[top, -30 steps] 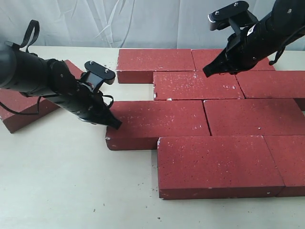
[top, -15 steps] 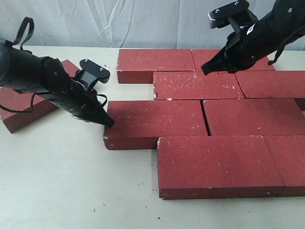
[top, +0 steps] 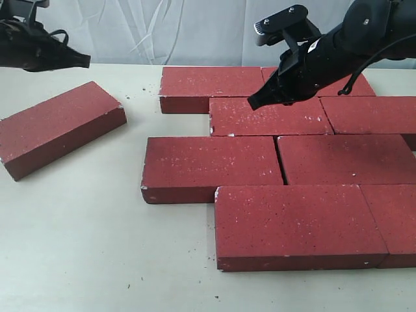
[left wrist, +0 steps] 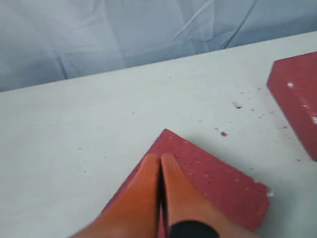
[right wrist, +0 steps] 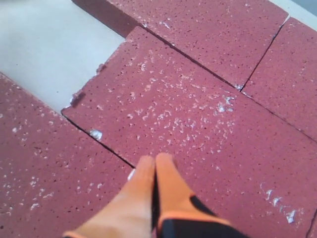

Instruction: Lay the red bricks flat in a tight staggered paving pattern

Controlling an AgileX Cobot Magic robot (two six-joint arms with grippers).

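**Eight bricks paved, one loose; both grippers clamped on nothing**

The exterior view gives the whole layout. Eight red bricks lie flat in a paved patch of four staggered rows on the pale table. A ninth, the loose brick, lies flat and skewed, well apart from the patch on its left. The right gripper hangs over the patch, above the left brick of the second row. The left gripper is far off the patch's left side, high above the loose brick. From this view, neither gripper's fingers can be read.

The wrist views settle that. In the left wrist view, the left gripper has its orange fingers pressed together with nothing between them, above a corner of the loose brick. An end of one patch brick and some red crumbs show too.

In the right wrist view, the right gripper is likewise squeezed closed and empty. It also shows thin dark joints in the patch, white specks, and a chipped corner by bare table. Its tips do not touch the brick.
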